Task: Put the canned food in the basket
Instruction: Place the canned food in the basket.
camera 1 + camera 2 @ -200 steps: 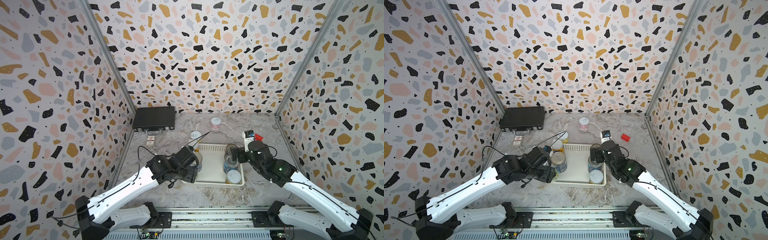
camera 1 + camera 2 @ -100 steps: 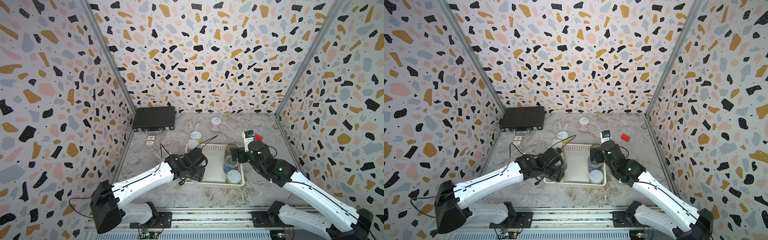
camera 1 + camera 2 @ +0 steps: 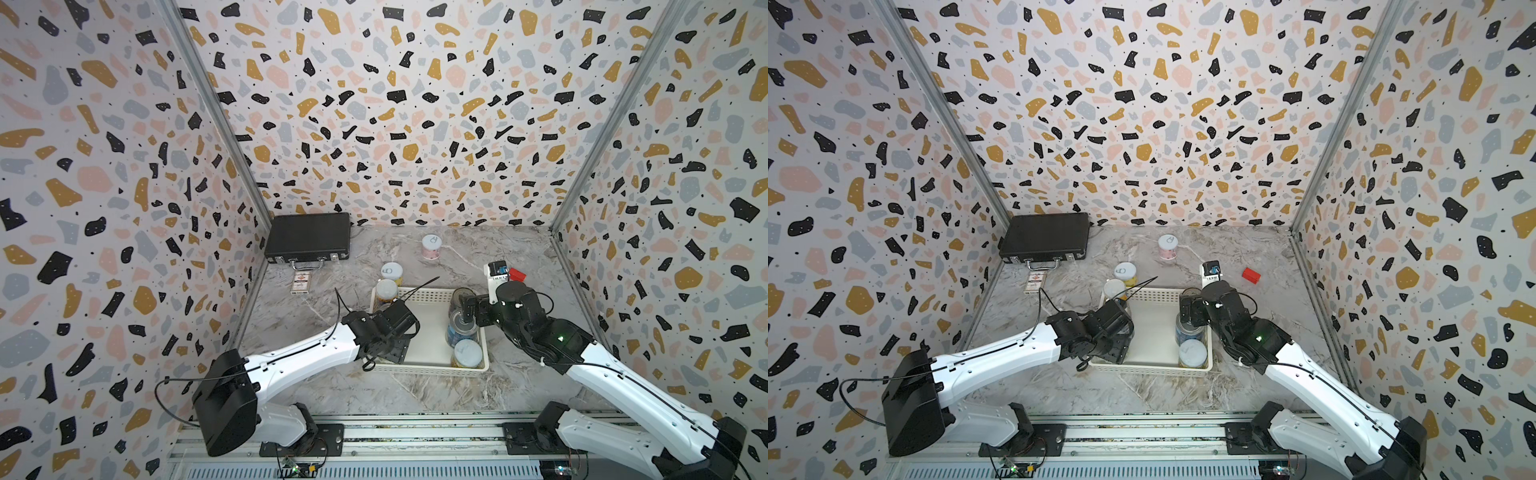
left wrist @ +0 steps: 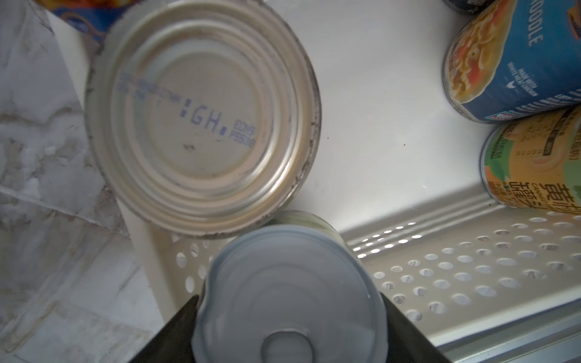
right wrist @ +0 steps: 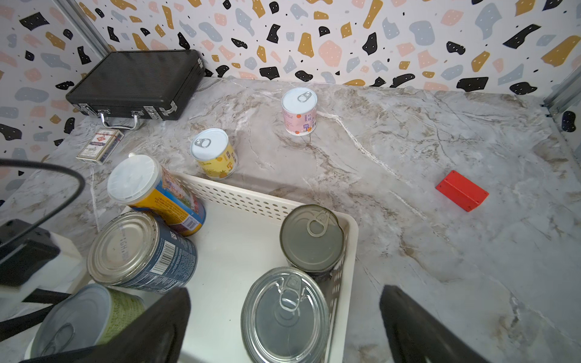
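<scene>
Found left gripper (image 4: 287,303) pinching white-topped green can (image 4: 283,267) at basket's (image 3: 432,295) near-left corner, shifted inward from just outside the left rim a second before. Logged right gripper (image 5: 284,294) unmoved, spread wide over two metal-topped cans (image 5: 311,239) on the basket's right side.

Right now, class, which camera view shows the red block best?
The right wrist view: the red block lies large and unobstructed. Both top views show it small; the left wrist view misses it.
</scene>
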`<state>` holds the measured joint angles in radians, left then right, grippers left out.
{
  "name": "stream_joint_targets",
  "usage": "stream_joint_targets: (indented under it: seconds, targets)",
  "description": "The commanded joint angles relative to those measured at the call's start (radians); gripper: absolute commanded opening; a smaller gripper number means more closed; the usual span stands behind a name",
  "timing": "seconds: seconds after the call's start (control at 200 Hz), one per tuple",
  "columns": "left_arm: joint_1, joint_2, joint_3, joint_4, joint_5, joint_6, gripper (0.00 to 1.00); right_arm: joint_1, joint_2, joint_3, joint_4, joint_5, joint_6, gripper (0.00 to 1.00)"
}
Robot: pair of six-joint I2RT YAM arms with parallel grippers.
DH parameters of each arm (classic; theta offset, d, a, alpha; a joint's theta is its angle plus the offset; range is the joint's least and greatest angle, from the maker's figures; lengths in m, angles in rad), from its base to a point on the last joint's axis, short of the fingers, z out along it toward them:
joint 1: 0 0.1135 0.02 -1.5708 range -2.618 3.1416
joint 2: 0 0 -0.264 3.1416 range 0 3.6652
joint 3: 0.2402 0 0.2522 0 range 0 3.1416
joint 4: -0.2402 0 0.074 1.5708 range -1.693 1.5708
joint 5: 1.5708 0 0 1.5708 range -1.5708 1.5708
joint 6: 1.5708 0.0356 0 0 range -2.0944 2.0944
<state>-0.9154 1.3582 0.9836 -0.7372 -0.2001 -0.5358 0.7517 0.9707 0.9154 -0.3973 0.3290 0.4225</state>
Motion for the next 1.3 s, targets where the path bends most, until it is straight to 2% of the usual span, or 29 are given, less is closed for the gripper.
stream_joint_targets:
  seconds: [0.0, 0.42, 0.701, 0.921, 0.996, 1.161, 1.291]
  targets:
    - [0.009, -0.045, -0.001, 0.058, -0.082, 0.013, 0.43, -0.003, -0.008, 0.033, -0.022, 0.005, 0.007, 1.0]
    - [0.01, -0.018, -0.038, 0.126, -0.136, 0.03, 0.43, -0.003, -0.006, 0.031, -0.023, 0.005, 0.007, 1.0]
    - [0.011, 0.047, -0.078, 0.143, -0.07, -0.03, 0.44, -0.003, -0.003, 0.031, -0.022, -0.002, 0.011, 1.0]
    - [0.012, 0.083, -0.104, 0.141, -0.104, -0.071, 0.46, -0.003, 0.008, 0.034, -0.023, -0.006, 0.011, 1.0]
    - [0.011, 0.088, -0.11, 0.135, -0.115, -0.084, 0.5, -0.003, 0.009, 0.034, -0.023, -0.005, 0.011, 1.0]
    - [0.012, 0.088, -0.125, 0.121, -0.123, -0.101, 0.71, -0.003, 0.013, 0.034, -0.023, -0.007, 0.012, 1.0]
    - [0.01, 0.083, -0.139, 0.116, -0.117, -0.104, 0.79, -0.003, 0.013, 0.034, -0.023, -0.011, 0.012, 1.0]
